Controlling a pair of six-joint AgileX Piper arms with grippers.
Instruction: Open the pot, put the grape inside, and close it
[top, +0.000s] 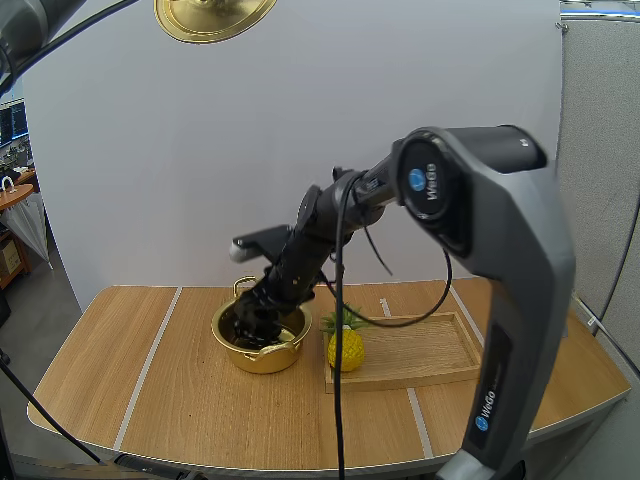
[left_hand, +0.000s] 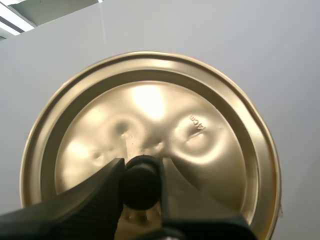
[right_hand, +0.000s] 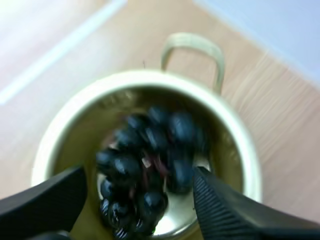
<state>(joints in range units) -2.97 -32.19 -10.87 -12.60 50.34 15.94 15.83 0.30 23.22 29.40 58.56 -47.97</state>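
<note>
A wooden table with white lines stood in front of a plain white wall. A shiny gold pot sat near the middle of the table. It was open, with no lid on it. It had a loop handle on its far side.

A bunch of dark grapes lay inside the pot, down on the bottom. The right gripper reached down into the pot from the right. In the right wrist view its two black fingers were spread wide, one on each side of the grapes. The right finger was very close to the bunch, but I could not tell if it touched.

The gold lid was high up in the air, far above the table and to the left of the pot. The left gripper held it there. Its fingers pinched the lid's round black knob between them. The lid's wide gold face filled the space behind the knob.

A wooden tray lay on the table to the right of the pot. A small yellow toy pineapple with green leaves stood up at the left end of the tray, just beside the pot. The rest of the tray was bare wood.
</note>
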